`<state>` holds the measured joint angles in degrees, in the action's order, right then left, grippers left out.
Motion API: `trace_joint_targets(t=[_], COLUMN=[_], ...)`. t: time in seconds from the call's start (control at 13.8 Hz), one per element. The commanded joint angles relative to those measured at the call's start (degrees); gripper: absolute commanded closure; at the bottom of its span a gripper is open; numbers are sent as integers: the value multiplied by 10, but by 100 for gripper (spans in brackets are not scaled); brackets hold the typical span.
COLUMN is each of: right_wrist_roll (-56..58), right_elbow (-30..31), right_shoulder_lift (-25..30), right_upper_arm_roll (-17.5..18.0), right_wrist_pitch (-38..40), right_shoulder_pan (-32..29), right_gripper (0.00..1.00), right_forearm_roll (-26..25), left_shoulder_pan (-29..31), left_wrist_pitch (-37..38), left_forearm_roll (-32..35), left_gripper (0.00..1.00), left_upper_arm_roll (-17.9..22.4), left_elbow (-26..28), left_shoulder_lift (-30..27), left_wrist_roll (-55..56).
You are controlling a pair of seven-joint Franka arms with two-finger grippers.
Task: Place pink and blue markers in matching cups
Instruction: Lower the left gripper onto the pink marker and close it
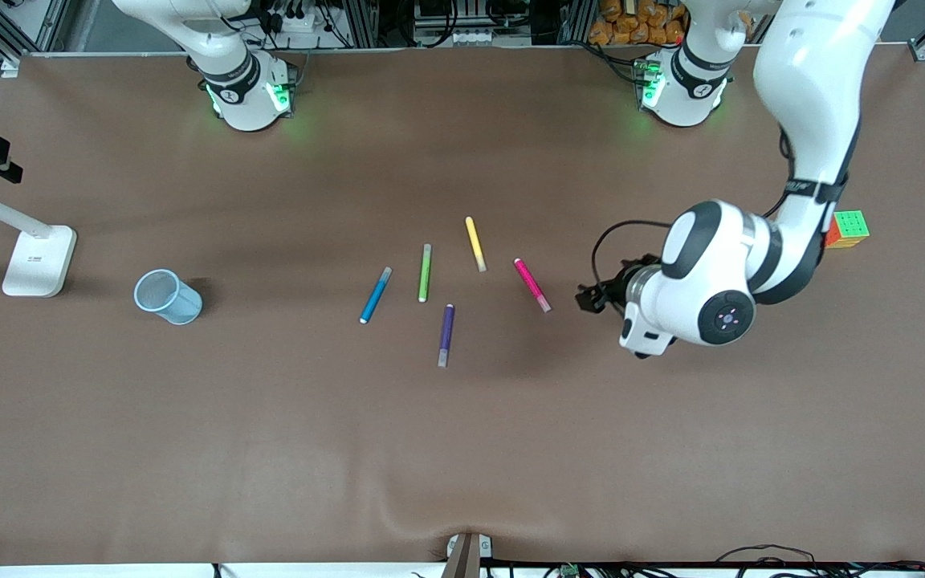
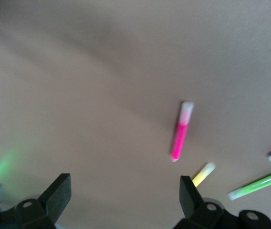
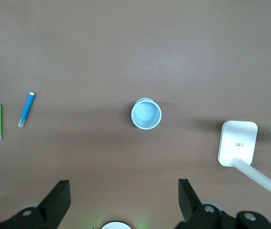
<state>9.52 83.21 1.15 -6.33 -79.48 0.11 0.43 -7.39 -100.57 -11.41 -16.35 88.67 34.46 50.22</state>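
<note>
The pink marker (image 1: 532,285) (image 2: 181,131) lies flat on the brown table, toward the left arm's end of the marker group. My left gripper (image 1: 588,299) (image 2: 124,186) hovers well above the table beside its pale cap end, open and empty. The blue marker (image 1: 376,295) (image 3: 26,109) lies flat at the group's other end. A pale blue cup (image 1: 167,297) (image 3: 146,113) stands upright toward the right arm's end of the table. My right gripper (image 3: 124,188) hangs high over the table, looking down on that cup, open with nothing between its fingers. It is at the left edge of the front view.
A green marker (image 1: 425,273), a yellow marker (image 1: 474,243) and a dark purple marker (image 1: 446,335) lie among the two task markers. A white lamp base (image 1: 38,261) stands past the blue cup near the table's end. A colour cube (image 1: 848,229) sits by the left arm's elbow.
</note>
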Motion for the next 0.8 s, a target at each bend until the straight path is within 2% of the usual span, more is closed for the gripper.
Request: trace_joint_targets(t=[0.0, 0.29, 0.73], right_wrist_roll=[4, 4, 4], right_elbow=[-2, -2, -2], right_shoulder_lift=[0, 0, 0], right_upper_arm_roll=[4, 4, 4], right_wrist_pitch=[5, 5, 5], right_shoulder_pan=[-7, -8, -7], right_gripper=[0, 0, 0], right_forearm_roll=[-3, -3, -3], left_shoulder_pan=[-3, -25, -45], left_wrist_pitch=[-44, -99, -152], left_forearm_roll=[-39, -49, -49], left_gripper=[0, 0, 17], left_upper_arm_roll=[0, 3, 4], left_elbow=[-21, -23, -55], left_shoulder_lift=[39, 56, 111], left_wrist_roll=[12, 12, 12])
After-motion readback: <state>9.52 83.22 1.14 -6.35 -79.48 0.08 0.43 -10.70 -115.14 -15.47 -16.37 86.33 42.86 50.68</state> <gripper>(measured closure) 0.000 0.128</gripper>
